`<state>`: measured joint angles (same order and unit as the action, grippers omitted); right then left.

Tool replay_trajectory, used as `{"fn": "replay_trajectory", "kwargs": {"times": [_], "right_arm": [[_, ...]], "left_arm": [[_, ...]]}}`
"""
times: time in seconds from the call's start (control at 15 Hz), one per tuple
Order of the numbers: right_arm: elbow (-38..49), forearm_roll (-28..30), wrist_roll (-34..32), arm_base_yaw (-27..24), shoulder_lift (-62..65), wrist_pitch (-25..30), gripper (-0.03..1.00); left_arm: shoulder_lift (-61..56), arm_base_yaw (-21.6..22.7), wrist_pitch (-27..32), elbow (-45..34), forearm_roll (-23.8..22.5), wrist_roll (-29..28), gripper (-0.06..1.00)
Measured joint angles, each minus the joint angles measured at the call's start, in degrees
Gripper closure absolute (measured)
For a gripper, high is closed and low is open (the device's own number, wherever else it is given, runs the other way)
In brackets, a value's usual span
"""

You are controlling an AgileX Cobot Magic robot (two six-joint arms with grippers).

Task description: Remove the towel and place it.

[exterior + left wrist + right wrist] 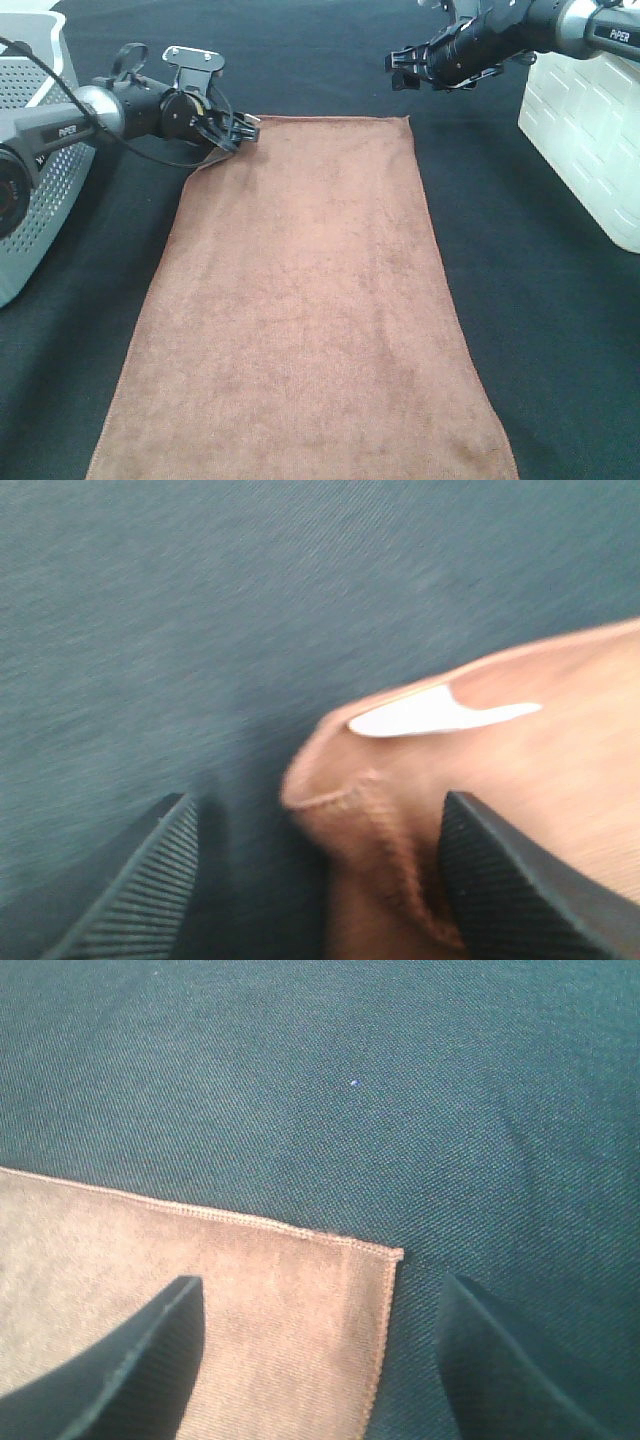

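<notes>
Left arm (95, 112): black links, silver-grey sleeve marked "PIPER", black cable looping beside it, silver bracket on top near wrist. Right arm (540, 25): black, grey sleeve, same "PIPER" marking. Finger pads (140, 885): dark, finely ribbed, wedge-shaped in both wrist views.

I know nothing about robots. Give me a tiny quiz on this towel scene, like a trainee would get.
1. True or false: the left pincer has its fingers spread around the towel corner bearing the white tag.
2. Which towel corner is the right pincer over? A far right, B near left.
3. Fill in: the towel lies on a ____ table cloth.

Key: 1 true; 2 A; 3 black.
</notes>
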<state>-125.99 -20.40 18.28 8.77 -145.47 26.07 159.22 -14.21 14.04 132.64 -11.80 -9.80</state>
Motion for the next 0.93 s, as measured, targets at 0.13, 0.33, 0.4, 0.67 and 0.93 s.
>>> {"fn": "replay_trajectory", "kwargs": {"times": [0.13, 0.33, 0.4, 0.67, 0.93], "right_arm": [[0.00, 0.00, 0.29, 0.00, 0.00, 0.00, 0.33], [0.00, 0.00, 0.40, 0.00, 0.00, 0.00, 0.33], [0.00, 0.00, 0.46, 0.00, 0.00, 0.00, 0.33], [0.00, 0.00, 0.52, 0.00, 0.00, 0.00, 0.33], [0.00, 0.00, 0.52, 0.00, 0.00, -0.11, 0.33]], "left_arm": [[0.00, 1.26, 0.29, 0.00, -0.34, 0.00, 0.29], [-0.52, 1.78, 1.38, 0.00, -0.40, 0.00, 0.29], [-1.60, 1.78, 1.83, 0.00, -0.92, 0.00, 0.29], [-3.38, 2.41, 3.78, 0.92, -2.35, -0.06, 0.29], [-3.38, 2.81, 4.64, 1.15, 1.38, -0.23, 0.29]]}}
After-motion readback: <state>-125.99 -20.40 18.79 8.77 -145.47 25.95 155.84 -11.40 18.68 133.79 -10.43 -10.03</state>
